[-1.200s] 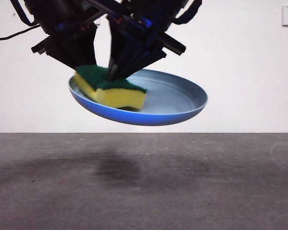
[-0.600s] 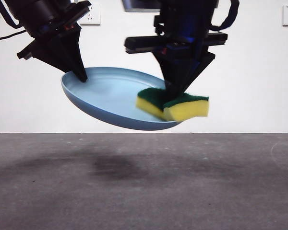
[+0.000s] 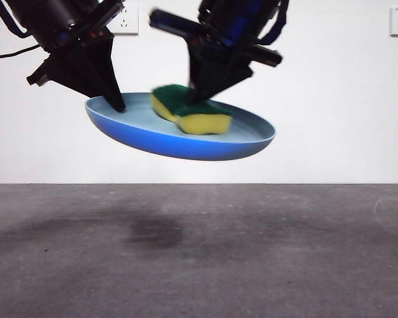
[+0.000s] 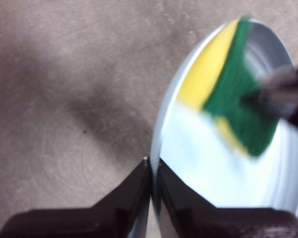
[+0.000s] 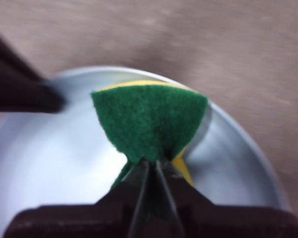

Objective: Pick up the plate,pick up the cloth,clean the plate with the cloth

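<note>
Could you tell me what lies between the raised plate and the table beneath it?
Nothing: in the front view the plate, clamped at its rim by the left gripper, hangs over the table with only bare air and a shadow under it.

Lab: bare white wall (image 3: 331, 99), grey tabletop (image 3: 252, 252).
</note>
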Available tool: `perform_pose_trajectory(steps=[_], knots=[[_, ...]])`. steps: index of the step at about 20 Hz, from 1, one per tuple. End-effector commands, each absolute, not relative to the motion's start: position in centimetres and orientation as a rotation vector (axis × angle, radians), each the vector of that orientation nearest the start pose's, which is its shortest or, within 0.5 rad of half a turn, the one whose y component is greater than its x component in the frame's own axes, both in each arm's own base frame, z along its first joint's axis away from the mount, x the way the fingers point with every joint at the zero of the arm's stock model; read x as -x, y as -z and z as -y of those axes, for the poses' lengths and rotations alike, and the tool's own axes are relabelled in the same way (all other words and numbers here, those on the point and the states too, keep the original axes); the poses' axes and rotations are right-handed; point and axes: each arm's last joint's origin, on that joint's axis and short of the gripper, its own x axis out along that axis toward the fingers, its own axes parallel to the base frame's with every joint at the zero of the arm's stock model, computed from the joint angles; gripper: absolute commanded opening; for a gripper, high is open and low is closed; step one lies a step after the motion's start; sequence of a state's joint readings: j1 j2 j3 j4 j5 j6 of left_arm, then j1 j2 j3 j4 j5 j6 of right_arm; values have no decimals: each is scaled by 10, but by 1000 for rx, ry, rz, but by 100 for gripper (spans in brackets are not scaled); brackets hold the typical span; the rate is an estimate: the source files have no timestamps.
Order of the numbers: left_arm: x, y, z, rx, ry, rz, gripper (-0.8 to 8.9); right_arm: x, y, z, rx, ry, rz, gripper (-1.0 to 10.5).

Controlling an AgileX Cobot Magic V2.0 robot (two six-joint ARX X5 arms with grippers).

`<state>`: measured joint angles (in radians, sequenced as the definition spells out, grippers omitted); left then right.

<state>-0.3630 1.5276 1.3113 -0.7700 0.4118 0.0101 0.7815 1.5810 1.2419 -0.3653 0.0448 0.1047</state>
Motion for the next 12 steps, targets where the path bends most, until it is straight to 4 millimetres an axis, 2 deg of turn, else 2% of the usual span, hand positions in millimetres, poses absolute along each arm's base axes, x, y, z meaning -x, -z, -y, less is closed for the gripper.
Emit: perform_pose_trajectory(steps=[1,5,8,10,12], knots=[[-289,-298,130,25,803,-958,-8,-242,-268,-257,166,-751,-754,-12],[-292,-300,130,30,801,-924,-8,-228,-253,-266,236,-798,-865,-12],[-293,-300,126,36,790,-927,-8,-215,-245,-261,351,-797,-987,-12],[-293,-300,126,37,787,-934,-8,-211,-240,-252,437,-715,-1056,-12],[-293,-299,124,40,781,-946,-8,-214,-237,-242,563,-547,-1048,-12]])
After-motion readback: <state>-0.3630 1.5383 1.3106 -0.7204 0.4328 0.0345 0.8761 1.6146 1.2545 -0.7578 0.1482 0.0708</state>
